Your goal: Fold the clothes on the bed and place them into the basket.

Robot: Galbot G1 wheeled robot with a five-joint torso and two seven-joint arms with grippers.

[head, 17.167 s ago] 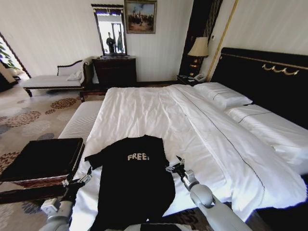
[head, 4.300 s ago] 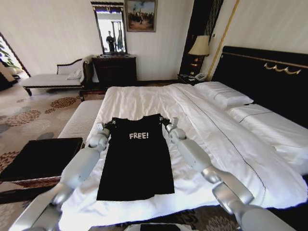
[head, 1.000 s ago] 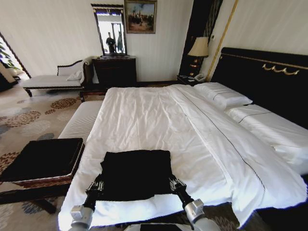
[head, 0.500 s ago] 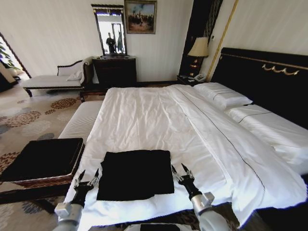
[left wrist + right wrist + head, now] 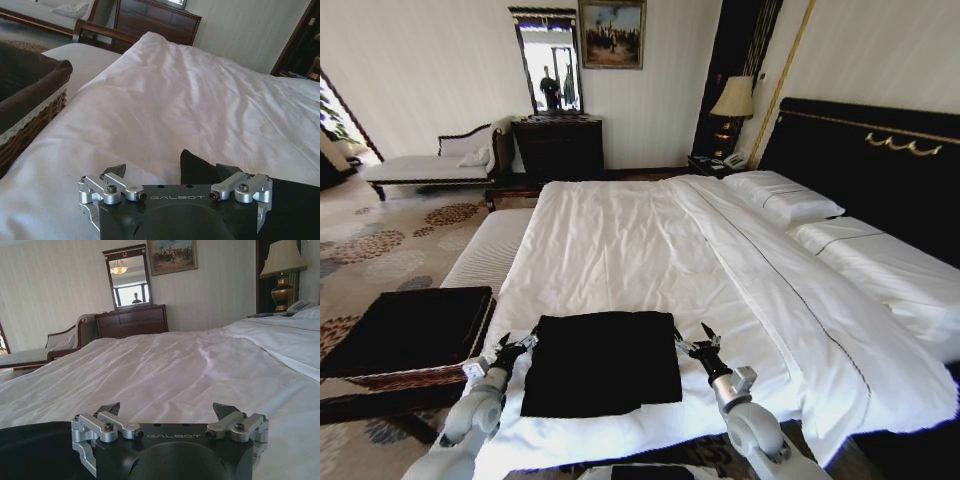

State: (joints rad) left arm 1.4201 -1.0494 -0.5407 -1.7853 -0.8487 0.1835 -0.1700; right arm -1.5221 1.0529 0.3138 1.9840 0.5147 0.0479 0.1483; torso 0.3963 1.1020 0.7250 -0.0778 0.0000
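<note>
Fingers spread — left gripper (image 5: 517,343), right gripper (image 5: 691,341) flanking folded T-shirt (image 5: 601,361).

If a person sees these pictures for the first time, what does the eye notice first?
First comes the black T-shirt, folded into a flat rectangle near the foot of the big white bed. One open claw stands at each side of it: the left claw and the right claw. The dark-lined basket waits left of the bed.
</note>
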